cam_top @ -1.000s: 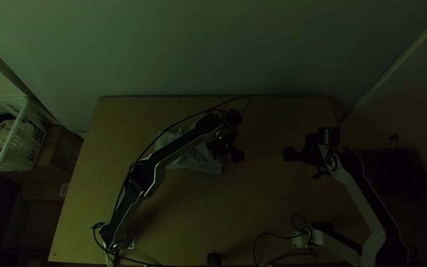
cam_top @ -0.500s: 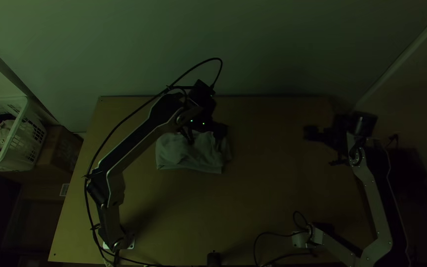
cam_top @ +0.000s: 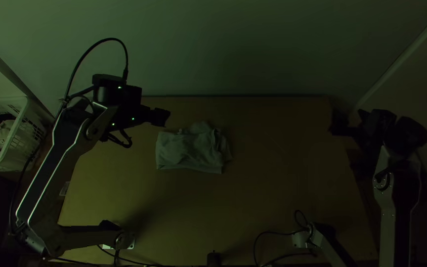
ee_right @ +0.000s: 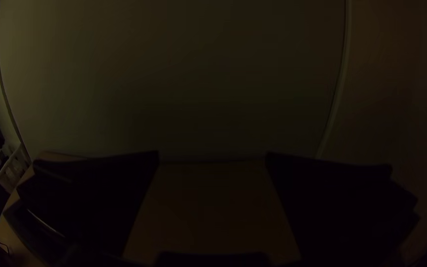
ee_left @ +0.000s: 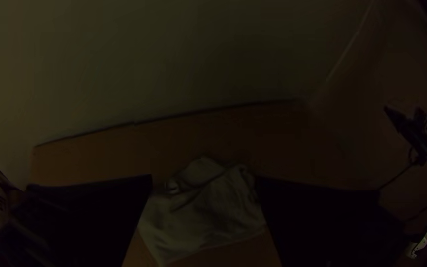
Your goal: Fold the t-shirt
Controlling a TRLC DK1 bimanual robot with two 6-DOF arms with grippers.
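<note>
The pale t-shirt (cam_top: 189, 150) lies as a compact folded bundle left of the table's middle, its upper edge and right end rumpled. Up and left of it in the top view is my left gripper (cam_top: 147, 123), apart from the cloth. In the left wrist view my left gripper (ee_left: 203, 183) stands open, with the t-shirt (ee_left: 208, 212) visible beyond the gap. My right gripper (cam_top: 348, 126) is at the table's far right side, well away from the cloth. The right wrist view shows my right gripper (ee_right: 212, 155) open with nothing between its fingers.
A white basket (cam_top: 13, 148) holding cloth stands off the table's left side. The wall (cam_top: 253, 54) rises behind the table's far edge. A small dark object (cam_top: 214, 259) is at the near edge, and cables (cam_top: 260, 247) lie by the right arm's base.
My left gripper has swung left off the t-shirt, uncovering it. The right gripper has moved to the right. The cloth looks the same as half a second ago.
</note>
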